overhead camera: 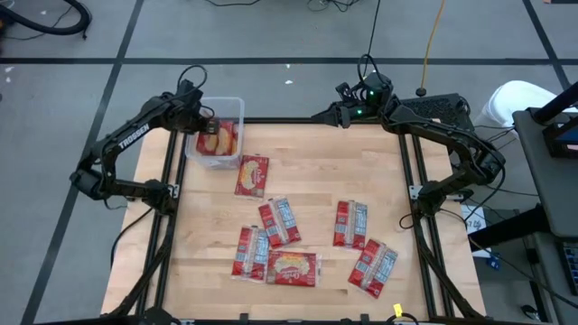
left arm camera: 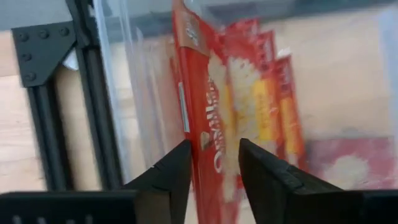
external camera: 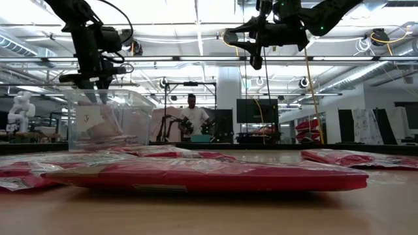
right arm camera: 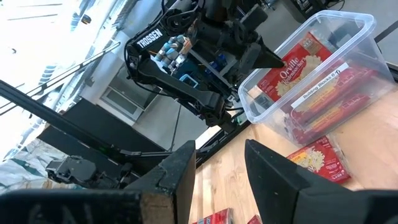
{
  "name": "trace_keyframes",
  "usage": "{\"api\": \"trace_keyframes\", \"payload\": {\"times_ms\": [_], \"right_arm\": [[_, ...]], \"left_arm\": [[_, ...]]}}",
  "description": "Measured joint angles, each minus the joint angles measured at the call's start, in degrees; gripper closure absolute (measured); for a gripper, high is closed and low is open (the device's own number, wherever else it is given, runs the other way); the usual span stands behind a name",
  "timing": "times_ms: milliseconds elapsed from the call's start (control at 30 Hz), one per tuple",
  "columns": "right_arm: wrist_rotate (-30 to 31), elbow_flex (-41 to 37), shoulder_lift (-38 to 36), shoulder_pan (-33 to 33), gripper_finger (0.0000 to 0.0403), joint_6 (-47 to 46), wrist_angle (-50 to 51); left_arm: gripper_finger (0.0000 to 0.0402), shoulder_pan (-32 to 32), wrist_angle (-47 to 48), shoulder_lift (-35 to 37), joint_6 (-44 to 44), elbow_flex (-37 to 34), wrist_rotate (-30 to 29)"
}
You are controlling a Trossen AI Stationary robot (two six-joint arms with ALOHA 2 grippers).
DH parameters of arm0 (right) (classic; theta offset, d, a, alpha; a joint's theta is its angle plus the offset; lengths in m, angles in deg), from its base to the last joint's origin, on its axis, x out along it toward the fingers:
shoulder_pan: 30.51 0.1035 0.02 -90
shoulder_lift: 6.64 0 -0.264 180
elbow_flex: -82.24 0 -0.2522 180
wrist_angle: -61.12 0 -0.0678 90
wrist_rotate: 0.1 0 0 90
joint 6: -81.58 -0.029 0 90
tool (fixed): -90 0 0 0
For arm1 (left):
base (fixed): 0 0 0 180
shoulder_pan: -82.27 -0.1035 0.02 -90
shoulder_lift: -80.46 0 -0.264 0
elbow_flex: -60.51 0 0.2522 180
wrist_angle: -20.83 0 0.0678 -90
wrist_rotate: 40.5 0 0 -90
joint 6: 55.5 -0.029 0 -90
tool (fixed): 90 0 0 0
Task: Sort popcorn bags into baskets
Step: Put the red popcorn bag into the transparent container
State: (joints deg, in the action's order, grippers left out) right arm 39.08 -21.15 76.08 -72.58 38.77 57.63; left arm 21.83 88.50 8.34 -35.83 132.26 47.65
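- Left pincer (overhead camera: 209,125): upper left of the high view, hanging over the clear, colourless rectangular plastic basket (overhead camera: 237,108) with rounded corners. In the left wrist view its 2 dark fingers (left arm camera: 171,174) stand slightly apart on either side of an upright red popcorn bag (left arm camera: 208,106); whether they press on the bag cannot be told.
- Basket contents: several flat red packets with yellow-cream popcorn pictures stand on edge inside the tub, side by side; the right wrist view shows them leaning along its length.
- Basket position: on the pale wooden worktop (overhead camera: 316,171), at its upper-left corner in the high view, next to the black frame rail.
- Right pincer (overhead camera: 341,116): upper centre of the high view, above the far edge of the worktop and well apart from the basket. Its 2 fingers (right arm camera: 177,171) stand moderately apart with nothing between them.
- Loose red popcorn bags: 6 lie flat on the worktop in the high view. 1 (overhead camera: 252,175) lies just below the basket; 3 form a cluster at lower centre (overhead camera: 279,221), partly overlapping; 2 lie at lower right (overhead camera: 350,224), near each other.
- Low view: the packets appear as flat red bands across the foreground; a person (external camera: 192,114) stands in the room beyond the worktop.
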Motion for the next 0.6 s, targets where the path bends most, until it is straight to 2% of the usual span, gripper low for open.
{"api": "trace_keyframes", "payload": {"times_ms": [267,467,600], "right_arm": [[-0.2,0.0,0.0,0.0,0.0273,0.0,0.0],[-0.3,0.0,0.0,0.0,0.0273,0.0,0.0],[-0.3,0.0,0.0,0.0,0.0273,0.0,0.0]], "left_arm": [[0.0315,3.2,-0.1,-1.8,-0.9,-0.4,-0.9],[0.0288,5.3,-0.4,-0.9,3.0,-0.4,-1.8],[0.0269,7.2,-1.0,-0.9,3.0,-0.4,0.2]]}}
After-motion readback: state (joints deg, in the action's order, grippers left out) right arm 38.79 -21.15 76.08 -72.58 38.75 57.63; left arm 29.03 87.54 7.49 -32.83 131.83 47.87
